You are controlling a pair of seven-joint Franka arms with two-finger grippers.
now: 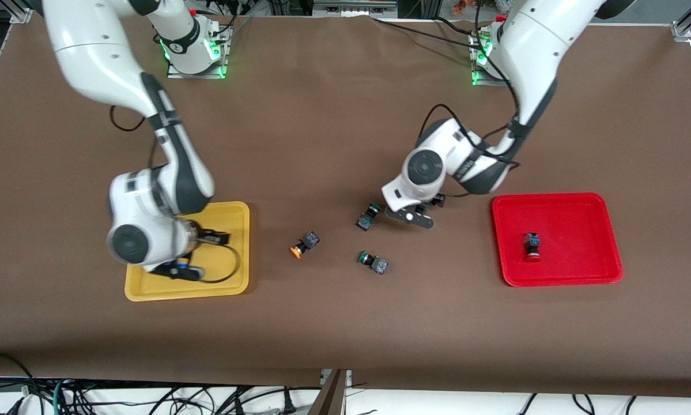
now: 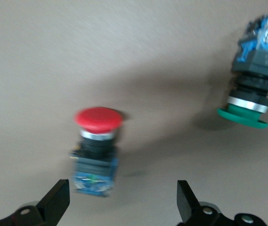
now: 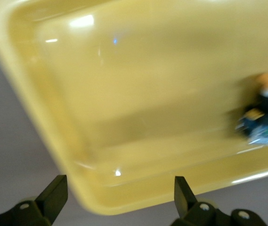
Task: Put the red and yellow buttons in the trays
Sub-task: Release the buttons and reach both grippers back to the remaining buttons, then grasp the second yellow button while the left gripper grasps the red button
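My left gripper point(image 1: 413, 214) point(image 2: 122, 203) is open and empty, low over the table. Under it a red-capped button point(image 2: 96, 150) lies on the table close to one fingertip point(image 2: 57, 201), not gripped; my hand hides it in the front view. A second red button point(image 1: 532, 246) lies in the red tray point(image 1: 601, 271). My right gripper point(image 1: 175, 256) point(image 3: 119, 197) is open and empty over the yellow tray point(image 1: 236, 242) point(image 3: 138, 94). An orange-yellow button point(image 3: 265, 115) lies in that tray. Another orange-yellow button point(image 1: 305, 245) lies on the table between the trays.
Two green-capped buttons lie mid-table: one point(image 1: 368, 216) point(image 2: 256, 70) right beside my left hand, the other point(image 1: 373, 261) nearer the front camera. Brown table surface lies between the two trays.
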